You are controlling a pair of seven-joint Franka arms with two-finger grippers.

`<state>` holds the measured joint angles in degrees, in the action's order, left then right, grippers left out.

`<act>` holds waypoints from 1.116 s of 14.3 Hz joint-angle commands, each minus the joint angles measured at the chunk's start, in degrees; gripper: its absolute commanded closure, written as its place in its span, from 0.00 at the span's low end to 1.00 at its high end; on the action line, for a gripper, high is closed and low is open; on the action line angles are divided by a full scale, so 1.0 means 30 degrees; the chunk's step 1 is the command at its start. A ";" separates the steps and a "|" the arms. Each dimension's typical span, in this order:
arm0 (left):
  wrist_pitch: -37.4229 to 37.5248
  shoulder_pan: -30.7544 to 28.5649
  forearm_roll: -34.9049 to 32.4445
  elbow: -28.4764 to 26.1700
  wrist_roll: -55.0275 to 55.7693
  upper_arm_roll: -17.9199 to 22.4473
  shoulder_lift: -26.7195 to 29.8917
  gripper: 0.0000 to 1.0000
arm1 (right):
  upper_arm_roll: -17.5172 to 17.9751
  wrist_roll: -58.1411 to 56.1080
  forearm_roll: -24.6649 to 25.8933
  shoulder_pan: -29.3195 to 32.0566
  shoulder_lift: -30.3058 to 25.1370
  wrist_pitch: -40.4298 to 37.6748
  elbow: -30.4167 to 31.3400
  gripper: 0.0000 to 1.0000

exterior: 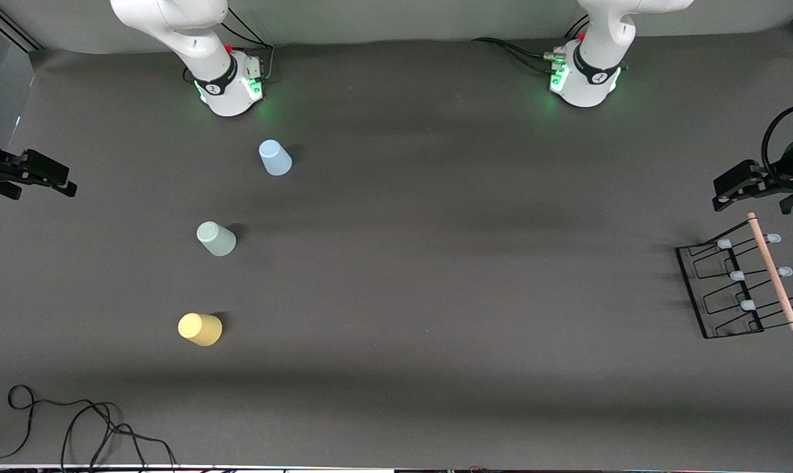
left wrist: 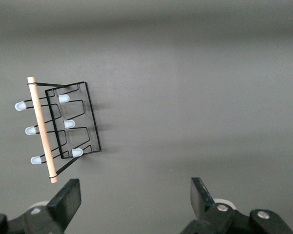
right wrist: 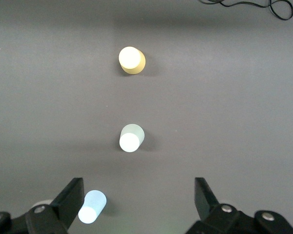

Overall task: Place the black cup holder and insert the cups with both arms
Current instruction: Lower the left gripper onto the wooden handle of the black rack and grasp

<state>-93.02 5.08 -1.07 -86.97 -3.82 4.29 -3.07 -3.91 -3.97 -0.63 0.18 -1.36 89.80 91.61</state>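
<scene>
The black cup holder (exterior: 738, 282) stands on the desk (exterior: 435, 263) at the left arm's end, upright on its rectangular base, wooden rod handle (exterior: 772, 270) on top, six bluish-tipped pegs bare — no cup on any of them. Left pincer (exterior: 731, 190) hangs over the desk edge close by the holder's end nearest the bases, apart from it, not touching. Left wrist view: left pincer (left wrist: 135, 195) released, fingers spread wide, nothing between them; holder (left wrist: 71, 124) sits off to one side of the gap, not under it.

The 3 cups sit upside down w/ bases up, in a loose line toward the right arm's end, well apart from each other and from the holder. Light blue cup (exterior: 275, 157) is farthest from the front camera, near the right arm's base (exterior: 228, 85); pale green cup (exterior: 216, 238) in the middle; yellow cup (exterior: 200, 329) nearest the camera. Wide bare desk lies between cups and holder.

Right pincer (exterior: 38, 177) is out at the desk edge at the right arm's end, clear of all cups. Right wrist view: right pincer (right wrist: 139, 195) released, fingers wide, empty; blue cup (right wrist: 92, 206) shows just beside one finger, green (right wrist: 131, 137) and yellow (right wrist: 132, 60) farther off.

Other stuff: loose black cable (exterior: 74, 424) coiled on the desk near the front edge, nearer the camera than the yellow cup, apart from it.
</scene>
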 commanded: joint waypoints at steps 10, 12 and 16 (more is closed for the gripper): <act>-0.0693 -0.2361 -0.0025 -0.0190 -0.1212 0.0182 -0.1228 0.00 | -0.0425 -0.0317 0.0299 -0.0235 -0.0512 0.0007 0.0489 0.00; -0.1451 -0.3765 -0.0054 -0.0219 -0.3026 0.0182 -0.2167 0.00 | -0.0454 -0.0288 0.0299 -0.0264 -0.0483 0.0007 0.0460 0.00; -0.4085 -0.5205 -0.0259 -0.0219 -0.3590 0.0182 -0.4860 0.00 | -0.0425 -0.0258 0.0299 -0.0264 -0.0395 0.0124 0.0489 0.00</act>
<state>-102.46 -9.31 -1.10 -88.19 -13.49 5.15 -14.69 -4.72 -3.98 -0.63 0.14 -1.39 89.78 92.01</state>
